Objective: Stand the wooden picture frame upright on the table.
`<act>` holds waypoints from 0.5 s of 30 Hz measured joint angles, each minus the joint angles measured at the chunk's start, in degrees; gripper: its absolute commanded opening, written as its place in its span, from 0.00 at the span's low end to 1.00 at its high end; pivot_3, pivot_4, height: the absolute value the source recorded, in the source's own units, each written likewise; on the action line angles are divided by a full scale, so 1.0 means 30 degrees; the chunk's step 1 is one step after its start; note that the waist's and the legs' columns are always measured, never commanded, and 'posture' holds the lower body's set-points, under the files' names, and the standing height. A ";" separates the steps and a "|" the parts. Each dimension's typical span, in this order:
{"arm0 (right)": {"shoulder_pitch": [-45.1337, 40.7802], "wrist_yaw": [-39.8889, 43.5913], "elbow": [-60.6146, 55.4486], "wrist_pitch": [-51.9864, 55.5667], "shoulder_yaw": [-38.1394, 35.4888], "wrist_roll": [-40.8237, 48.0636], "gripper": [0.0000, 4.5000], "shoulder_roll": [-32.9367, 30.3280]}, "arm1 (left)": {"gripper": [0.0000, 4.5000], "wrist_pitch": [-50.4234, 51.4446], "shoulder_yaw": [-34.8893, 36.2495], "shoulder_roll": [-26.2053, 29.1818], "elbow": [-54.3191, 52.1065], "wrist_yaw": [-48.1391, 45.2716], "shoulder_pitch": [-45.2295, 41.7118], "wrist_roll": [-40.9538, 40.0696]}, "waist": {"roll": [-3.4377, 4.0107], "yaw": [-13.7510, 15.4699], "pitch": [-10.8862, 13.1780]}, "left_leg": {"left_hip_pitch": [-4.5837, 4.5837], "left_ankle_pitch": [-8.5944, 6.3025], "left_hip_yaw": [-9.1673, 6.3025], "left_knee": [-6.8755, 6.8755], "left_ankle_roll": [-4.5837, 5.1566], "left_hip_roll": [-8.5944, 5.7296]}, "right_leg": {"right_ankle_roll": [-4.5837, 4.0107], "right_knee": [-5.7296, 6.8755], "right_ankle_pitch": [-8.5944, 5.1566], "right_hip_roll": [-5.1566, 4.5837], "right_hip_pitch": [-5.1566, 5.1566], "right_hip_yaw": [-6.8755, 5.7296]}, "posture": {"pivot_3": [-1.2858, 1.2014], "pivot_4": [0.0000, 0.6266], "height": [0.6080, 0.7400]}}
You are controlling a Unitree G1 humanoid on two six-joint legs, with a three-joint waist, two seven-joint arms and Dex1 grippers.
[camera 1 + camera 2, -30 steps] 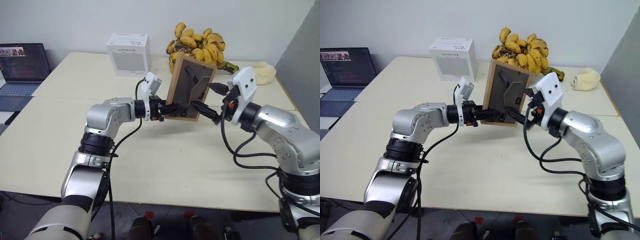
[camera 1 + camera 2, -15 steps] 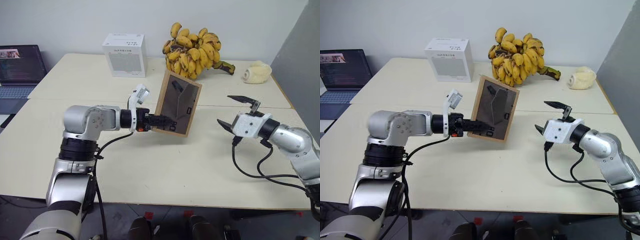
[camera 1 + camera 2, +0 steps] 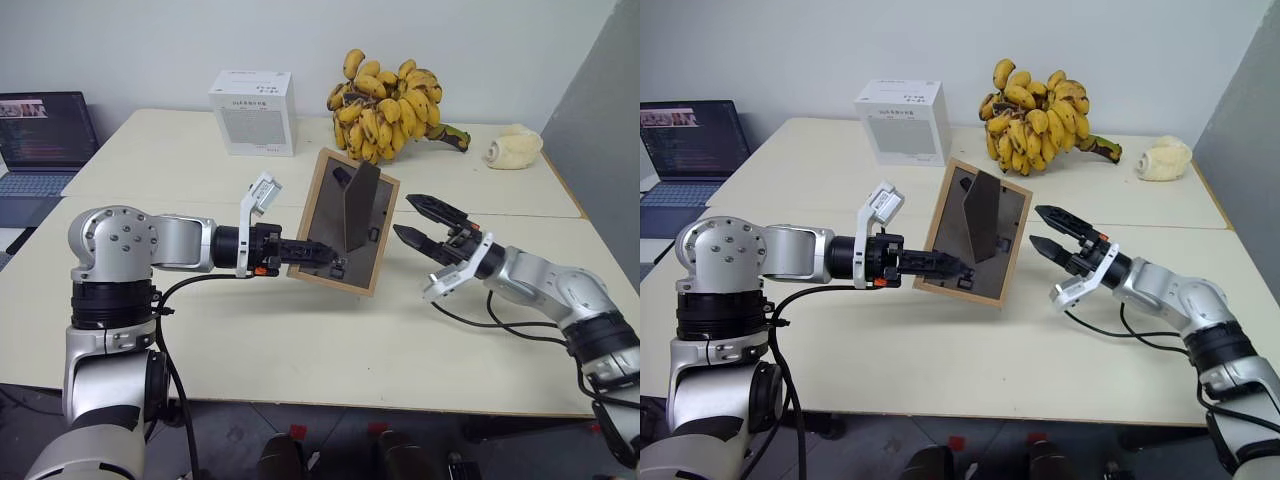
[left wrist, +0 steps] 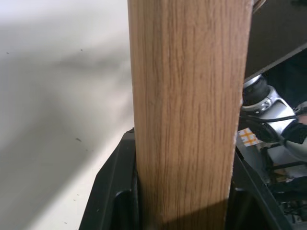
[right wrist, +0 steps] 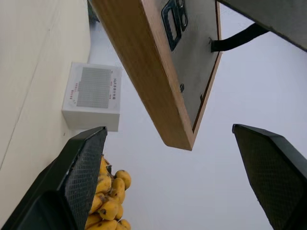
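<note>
While the left gripper clamps the wooden picture frame above the table, back showing, the right gripper stands spread just beside it. Left wrist: fingers pinch the frame's edge. Right wrist: fingers wide apart.

**Even indoor light, sharp head views, soft close-ups at the wrists**

Both eye views are bright and evenly lit, with no glare on the matte table. Shadows are soft and short: a faint one lies under the wooden picture frame, spreading toward 5 o'clock, which suggests diffuse light from overhead. Focus holds across the scene, and straight edges bend little toward the corners. In the left wrist view the frame's wood grain is crisp, while the tabletop at 9 o'clock is a hazy, grey-shaded blur. The right wrist view is bright, its background pale and washed.
</note>
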 measured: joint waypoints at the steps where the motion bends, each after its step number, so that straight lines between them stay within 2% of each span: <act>1: -0.0242 -0.0488 0.0337 0.0040 0.0254 -0.0261 0.98 0.0122 | 0.29 -0.0001 -0.0014 0.0092 0.0003 0.0404 -0.0153 -0.0602 | -0.0003 0.0018 0.0002 | -0.0001 0.0000 -0.0004 0.0018 0.0000 -0.0007 | 0.0000 0.0013 0.0000 -0.0001 0.0004 -0.0002 | 0.52 0.24 1.00; 7: -0.1809 -0.3157 0.2443 0.0281 0.1826 -0.1556 0.98 0.0644 | 0.29 -0.0003 -0.0624 0.1124 0.0280 0.2886 -0.0658 -0.4123 | -0.0016 -0.0034 0.0009 | 0.0002 0.0000 -0.0010 0.0055 0.0002 -0.0010 | 0.0000 0.0056 0.0000 0.0001 0.0007 0.0003 | 0.52 0.24 1.00; 15: -0.3357 -0.5066 0.3212 0.0261 0.3047 -0.2375 0.98 0.0668 | 0.29 -0.0001 -0.1322 0.1694 0.0600 0.4755 -0.0656 -0.6768 | -0.0017 -0.0024 0.0009 | 0.0001 -0.0001 -0.0016 0.0054 0.0002 -0.0011 | -0.0001 0.0057 0.0000 0.0001 0.0006 0.0001 | 0.52 0.24 1.00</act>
